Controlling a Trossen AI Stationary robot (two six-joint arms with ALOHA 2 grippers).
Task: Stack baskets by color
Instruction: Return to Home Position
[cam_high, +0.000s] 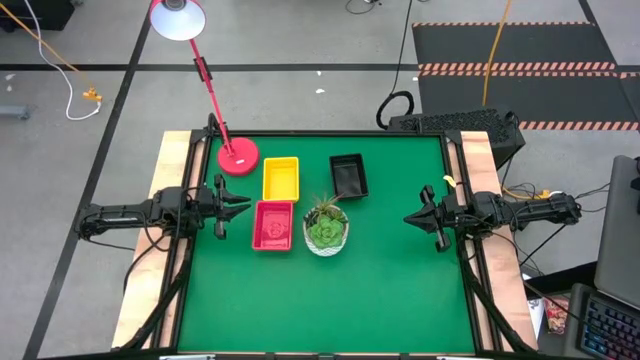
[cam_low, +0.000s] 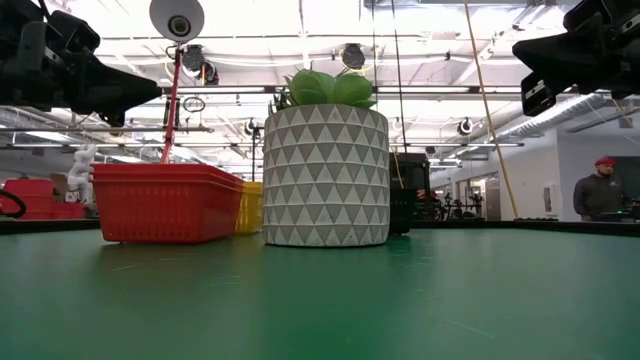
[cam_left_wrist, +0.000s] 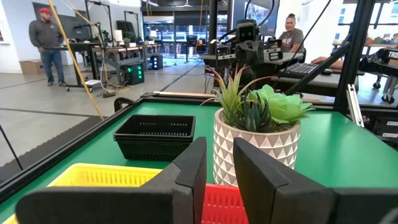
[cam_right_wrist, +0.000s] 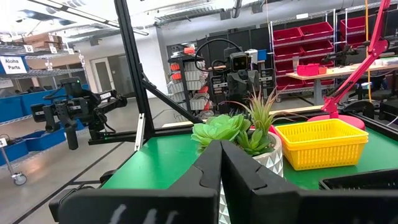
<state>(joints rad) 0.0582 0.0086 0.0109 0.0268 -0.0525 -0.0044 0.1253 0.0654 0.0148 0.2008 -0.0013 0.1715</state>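
Note:
Three baskets rest bottom-down on the green table: a yellow basket (cam_high: 281, 178), a black basket (cam_high: 348, 175) and a red basket (cam_high: 273, 224). The red one stands nearest my left gripper (cam_high: 247, 203), which hovers level at the table's left edge. In the left wrist view its fingers (cam_left_wrist: 219, 171) are slightly open with nothing between them, and beyond them are the red basket (cam_left_wrist: 221, 202), the yellow basket (cam_left_wrist: 99, 177) and the black basket (cam_left_wrist: 155, 134). My right gripper (cam_high: 408, 216) hovers at the right edge, shut and empty (cam_right_wrist: 221, 165).
A potted succulent (cam_high: 326, 228) in a white patterned pot stands right of the red basket, between the two grippers. A red lamp base (cam_high: 238, 157) sits at the far left beside the yellow basket. Bare green table lies toward the near edge and the right. People stand in the room beyond.

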